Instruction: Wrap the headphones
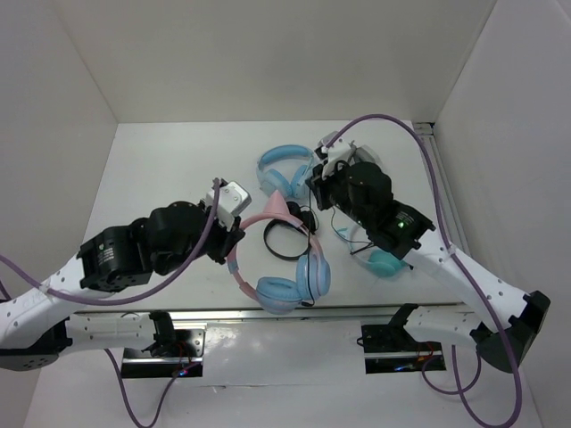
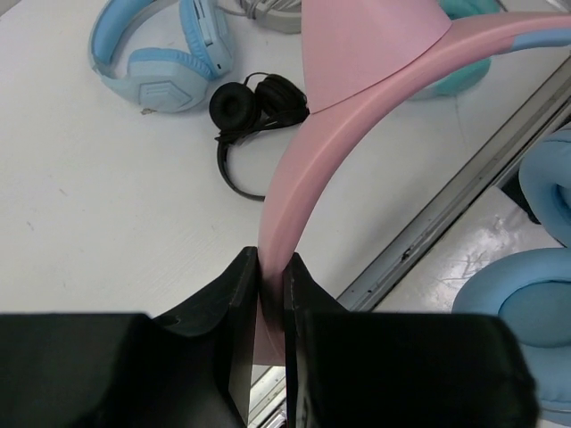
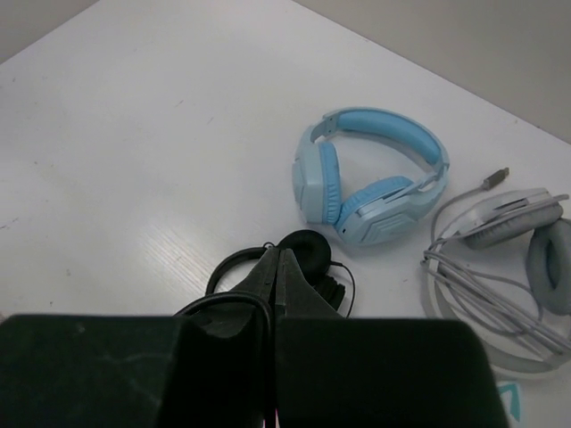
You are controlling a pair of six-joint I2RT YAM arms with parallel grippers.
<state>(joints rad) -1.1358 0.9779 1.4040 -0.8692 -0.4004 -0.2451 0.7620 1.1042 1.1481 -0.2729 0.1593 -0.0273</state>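
Overhead, we see the headphones [image 1: 278, 292] near the front edge of the worktop [image 1: 161, 169], between the two arms: a pink headband with cat ears and two light blue round ear cups lying close together. The left end effector [image 1: 234, 239] meets the pink band on its left side. The right end effector [image 1: 314, 189] sits farther back, beside a small black headset [image 1: 302, 219], with an all-blue pair [image 1: 278, 169] behind it and a teal-cupped pair [image 1: 385, 262] partly under the right arm.

From the left wrist, we find the left end effector [image 2: 270, 276] clamped tight on the smooth pink band [image 2: 308, 169], which arcs up to a pink cat ear [image 2: 357, 45]. The padded blue cups [image 2: 535, 294] show at the right.

From the right wrist, the right end effector [image 3: 275, 267] has its tips pressed together. A thin dark cable [image 3: 227, 305] curves by its left finger; we cannot tell whether it is pinched.
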